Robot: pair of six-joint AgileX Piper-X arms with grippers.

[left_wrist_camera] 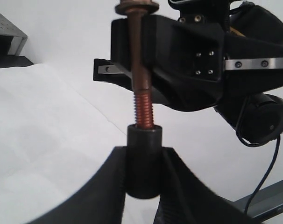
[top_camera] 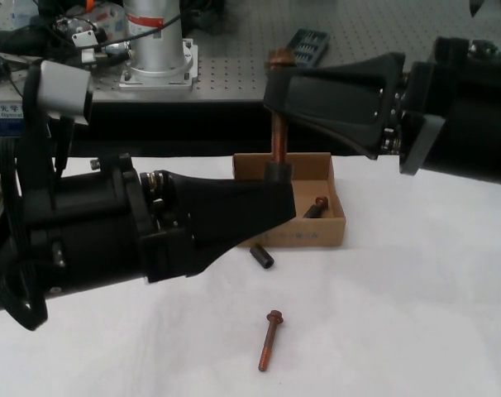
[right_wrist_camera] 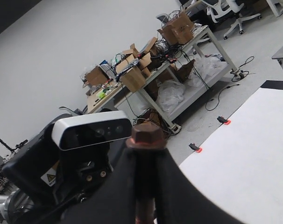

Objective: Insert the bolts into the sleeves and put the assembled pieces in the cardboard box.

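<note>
Low in the left wrist view, the left gripper (left_wrist_camera: 144,184) pinches the sleeve (left_wrist_camera: 143,149) upright, and directly above it the right gripper (left_wrist_camera: 139,46) clamps the bolt (left_wrist_camera: 144,109) vertical, its threaded tip at the sleeve's mouth, with the white cloth beyond.

Both end effectors (top_camera: 281,195) (top_camera: 276,89) clamped, tips close

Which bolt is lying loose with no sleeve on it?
The bare bolt on the white cloth. The held bolt stands upright in the right gripper at a sleeve; the boxed bolt lies sleeved in the cardboard box.
</note>
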